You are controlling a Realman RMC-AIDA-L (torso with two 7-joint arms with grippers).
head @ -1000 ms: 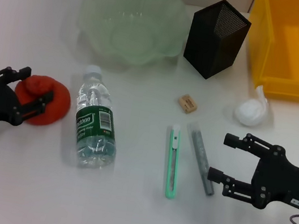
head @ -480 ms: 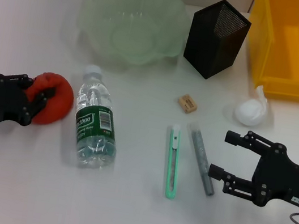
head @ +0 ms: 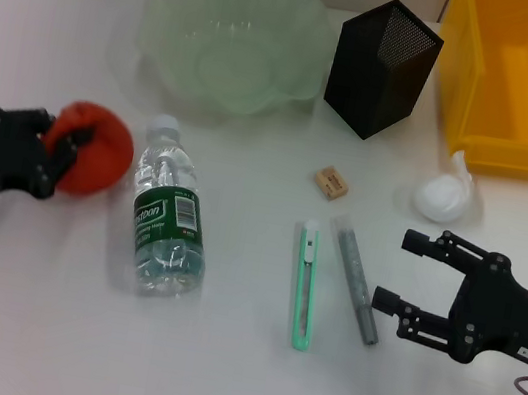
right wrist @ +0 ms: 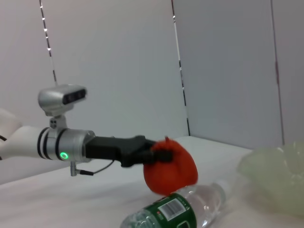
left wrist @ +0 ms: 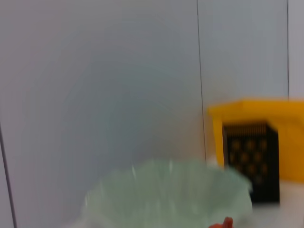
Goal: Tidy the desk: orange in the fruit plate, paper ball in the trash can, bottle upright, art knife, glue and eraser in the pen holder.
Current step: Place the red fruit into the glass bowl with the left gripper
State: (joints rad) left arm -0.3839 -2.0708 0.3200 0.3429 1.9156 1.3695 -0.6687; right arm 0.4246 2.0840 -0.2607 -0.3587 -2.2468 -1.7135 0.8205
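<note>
My left gripper (head: pixel 65 142) is shut on the orange (head: pixel 97 165) at the left of the table; the right wrist view shows the orange (right wrist: pixel 171 166) held just above the surface. The bottle (head: pixel 167 217) lies on its side beside it. My right gripper (head: pixel 394 270) is open and empty, just right of the grey glue stick (head: pixel 358 284). The green art knife (head: pixel 305 286) lies left of the glue. The eraser (head: pixel 330 181) and the paper ball (head: pixel 443 195) lie farther back. The green fruit plate (head: pixel 160 33), the black pen holder (head: pixel 382 65) and the yellow trash can (head: pixel 479 122) stand at the back.
The left wrist view shows the fruit plate (left wrist: pixel 166 194), the pen holder (left wrist: pixel 251 161) and the yellow bin (left wrist: pixel 256 111) ahead. The bottle (right wrist: pixel 175 213) lies between the orange and the small items.
My left gripper has closed on the orange and carried it a little up and toward the fruit plate. The right gripper has hardly moved.
</note>
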